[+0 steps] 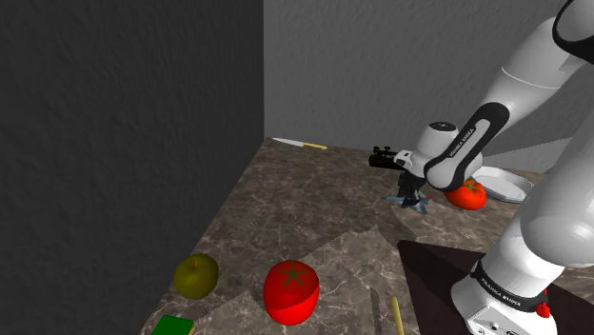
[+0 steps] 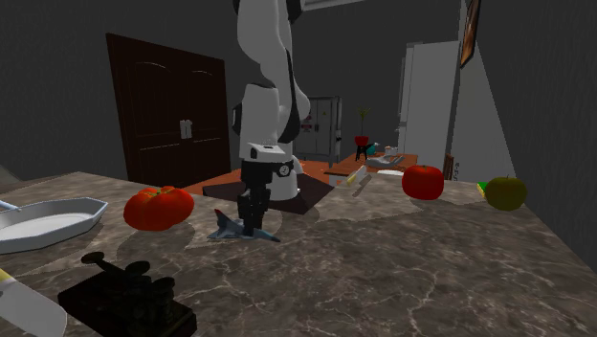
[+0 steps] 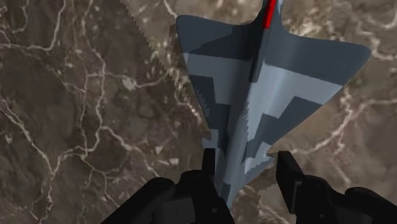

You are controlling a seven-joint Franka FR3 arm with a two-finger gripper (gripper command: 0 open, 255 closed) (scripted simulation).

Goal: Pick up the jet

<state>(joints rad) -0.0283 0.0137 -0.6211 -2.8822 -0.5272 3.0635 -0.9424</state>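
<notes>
Your fingers point(image 3: 287, 172) stand open astride the jet point(image 3: 254, 95), at the tomato's point(image 1: 466, 195) 9 o'clock in the shoulder view. It is likely light and rigid: clamp its narrow fuselage.

We're in a home kitchen: brown marble counter point(image 1: 314, 205) carrying a tomato point(image 1: 290, 290), a knife point(image 1: 300, 144); beyond the counter, a white fridge point(image 2: 428, 96) and dark double doors point(image 2: 167, 105).

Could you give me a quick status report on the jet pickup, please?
Claw open, low, astride the jet. Jet lying on the counter, not clamped. Tomato beside it, not in the way.
</notes>
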